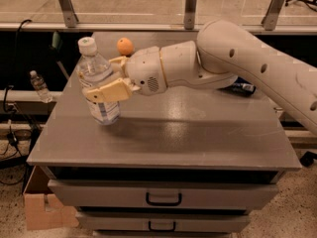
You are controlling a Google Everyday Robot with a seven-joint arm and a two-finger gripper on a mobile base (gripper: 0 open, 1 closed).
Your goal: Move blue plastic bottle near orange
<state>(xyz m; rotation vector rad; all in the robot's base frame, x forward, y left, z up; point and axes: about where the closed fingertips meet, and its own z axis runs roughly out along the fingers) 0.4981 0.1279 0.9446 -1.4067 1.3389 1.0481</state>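
The blue plastic bottle [99, 78] is a tall clear bottle with a white cap and a pale label. It is held upright and lifted slightly off the grey table [163, 138] near its left side. My gripper [101, 78] is shut on the bottle's middle, one cream finger [106, 92] across its front. The orange [125, 46] sits on the table at the back, just behind and to the right of the bottle, next to the gripper's wrist.
A dark object [242, 87] lies on the table at the right, partly hidden behind my arm. A tiny clear bottle [39, 86] stands off the table at the left. Drawers [163, 197] sit below the tabletop. A cardboard box [44, 207] is on the floor.
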